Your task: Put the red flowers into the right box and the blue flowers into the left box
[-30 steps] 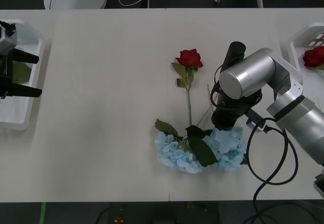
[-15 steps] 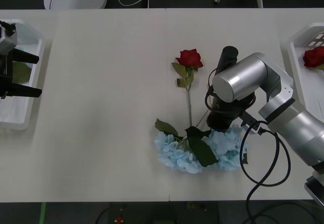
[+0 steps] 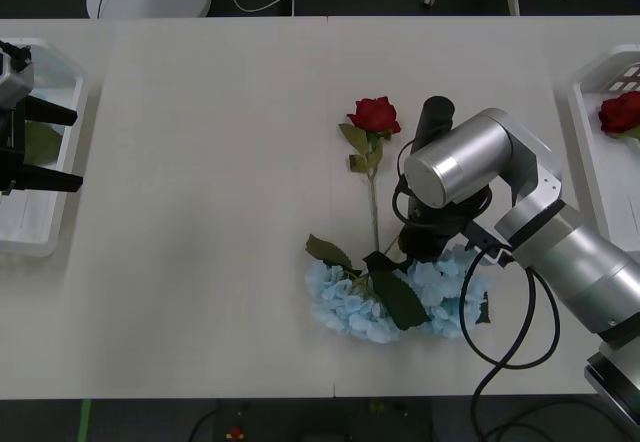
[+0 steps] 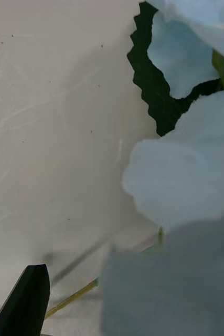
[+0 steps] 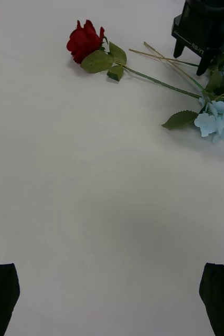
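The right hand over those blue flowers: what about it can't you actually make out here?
- Front view: the right hand sits under its own silver arm, hiding its fingers.
- Right wrist view: pale petals of the blue flowers cover one finger partner's side.
- Left wrist view: the stems run behind that hand.

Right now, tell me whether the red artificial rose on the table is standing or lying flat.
Lying flat: the red rose rests stem-down along the white table.

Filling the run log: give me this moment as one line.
right gripper: open, down over stems beside blue flowers | left gripper: open, over left box | red rose: on table
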Controlling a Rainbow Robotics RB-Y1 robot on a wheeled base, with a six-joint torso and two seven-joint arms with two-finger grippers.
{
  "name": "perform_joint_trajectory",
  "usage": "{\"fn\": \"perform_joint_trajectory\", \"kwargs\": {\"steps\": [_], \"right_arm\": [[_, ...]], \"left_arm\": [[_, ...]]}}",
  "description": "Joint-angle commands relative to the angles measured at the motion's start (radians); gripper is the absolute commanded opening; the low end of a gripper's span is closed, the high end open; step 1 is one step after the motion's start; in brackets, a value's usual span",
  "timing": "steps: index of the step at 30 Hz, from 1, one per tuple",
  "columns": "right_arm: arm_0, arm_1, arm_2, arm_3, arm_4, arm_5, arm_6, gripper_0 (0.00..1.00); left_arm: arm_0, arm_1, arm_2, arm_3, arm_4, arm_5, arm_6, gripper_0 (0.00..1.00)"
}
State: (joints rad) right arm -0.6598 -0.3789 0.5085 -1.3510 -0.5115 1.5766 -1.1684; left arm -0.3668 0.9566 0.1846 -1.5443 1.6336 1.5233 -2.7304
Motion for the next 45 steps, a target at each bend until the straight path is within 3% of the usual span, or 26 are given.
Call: {"fn": "perform_joint_trajectory", "kwargs": {"steps": [1, 22, 23, 25, 28, 40, 45], "right_arm": [[0.008, 0.038, -0.021, -0.007, 0.011, -0.009, 0.007, 0.71], [0.059, 0.035, -0.019, -0.007, 0.036, -0.021, 0.029, 0.7], [0.059, 0.035, -0.019, -0.007, 0.034, -0.021, 0.03, 0.66], [0.06, 0.035, -0.021, -0.007, 0.033, -0.021, 0.032, 0.34], [0.06, 0.034, -0.021, -0.007, 0.03, -0.021, 0.032, 0.0], [0.045, 0.02, -0.025, -0.007, 0.016, -0.009, 0.062, 0.0], [-0.015, -0.014, -0.059, -0.007, -0.039, 0.063, 0.181, 0.0]], "left_arm": [[0.006, 0.051, -0.007, -0.025, -0.006, -0.011, 0.025, 1.0], [0.006, 0.051, -0.007, -0.025, -0.006, -0.011, 0.025, 1.0], [0.006, 0.051, -0.007, -0.025, -0.006, -0.011, 0.025, 1.0], [0.006, 0.051, -0.007, -0.025, -0.006, -0.011, 0.025, 1.0], [0.006, 0.051, -0.007, -0.025, -0.006, -0.011, 0.025, 1.0], [0.006, 0.051, -0.007, -0.025, -0.006, -0.011, 0.025, 1.0], [0.006, 0.051, -0.007, -0.025, -0.006, -0.011, 0.025, 1.0]]}}
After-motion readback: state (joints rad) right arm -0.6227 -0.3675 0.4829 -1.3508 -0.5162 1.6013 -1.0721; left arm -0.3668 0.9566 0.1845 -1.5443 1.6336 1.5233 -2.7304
